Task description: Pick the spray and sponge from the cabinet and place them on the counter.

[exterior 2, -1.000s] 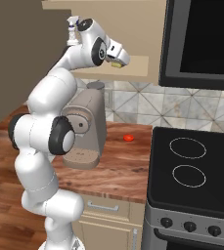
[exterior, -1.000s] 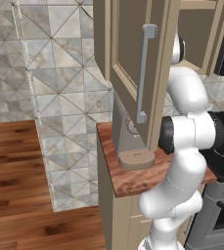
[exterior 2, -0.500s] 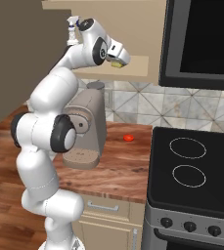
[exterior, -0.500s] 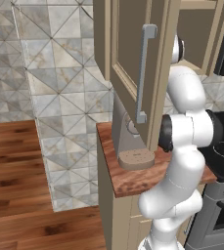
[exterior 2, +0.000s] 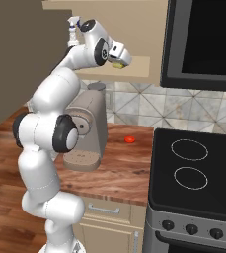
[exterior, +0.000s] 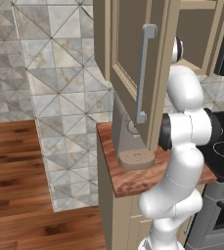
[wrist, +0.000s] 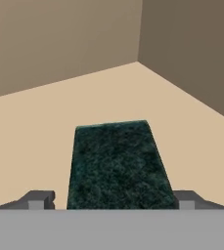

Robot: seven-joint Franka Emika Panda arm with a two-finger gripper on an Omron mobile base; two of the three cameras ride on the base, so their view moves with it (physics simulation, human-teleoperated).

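**My tool straddles the sponge on the cabinet shelf**

My tool is up inside the beige-tan wooden wall cabinet, whose recessed-panel door with its long grey bar handle hangs open. In the hand view the flat rectangular sponge with its dark green top lies on the pale shelf floor, between my two grey fingertips; the jaws stand wide, one on each side of it, and I cannot tell whether they touch its edges. In the right base view a bit of yellow shows under my hand, on the shelf. The small pale grey-white spray bottle with a thin nozzle stands upright on the same shelf, just behind my wrist. Below, the reddish-brown wood-grain counter carries the big grey coffee machine and a small red-orange thing. I can read no brand, label or writing anywhere.
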